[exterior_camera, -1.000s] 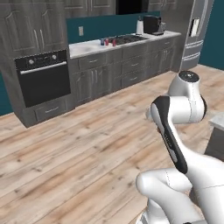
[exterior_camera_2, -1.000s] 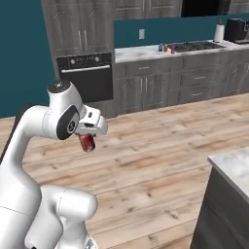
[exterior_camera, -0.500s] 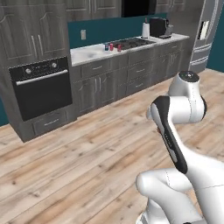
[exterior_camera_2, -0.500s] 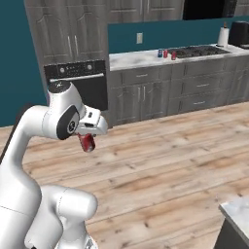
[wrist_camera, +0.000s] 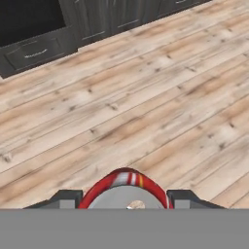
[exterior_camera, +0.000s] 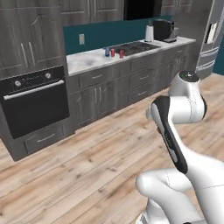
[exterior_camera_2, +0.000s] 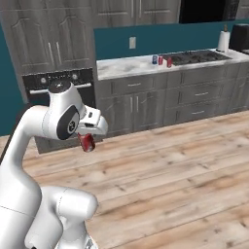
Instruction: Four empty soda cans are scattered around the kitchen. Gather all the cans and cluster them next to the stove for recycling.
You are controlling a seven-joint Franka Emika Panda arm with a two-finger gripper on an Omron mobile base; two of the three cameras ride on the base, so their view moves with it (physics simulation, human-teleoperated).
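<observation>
Soda can [exterior_camera_2: 87, 142], red, sits clamped in our tool [exterior_camera_2: 89, 138], carried above the wood floor [exterior_camera_2: 185, 160]. Three more cans [exterior_camera_2: 161, 60] stand clustered on the surface [exterior_camera_2: 121, 68] just left of the stove [exterior_camera_2: 197, 57], near the oven [exterior_camera: 33, 100].

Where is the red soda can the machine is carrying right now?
In the right base view the red can hangs in the gripper beside the arm's head, above the wooden floor, in front of the black oven.
</observation>
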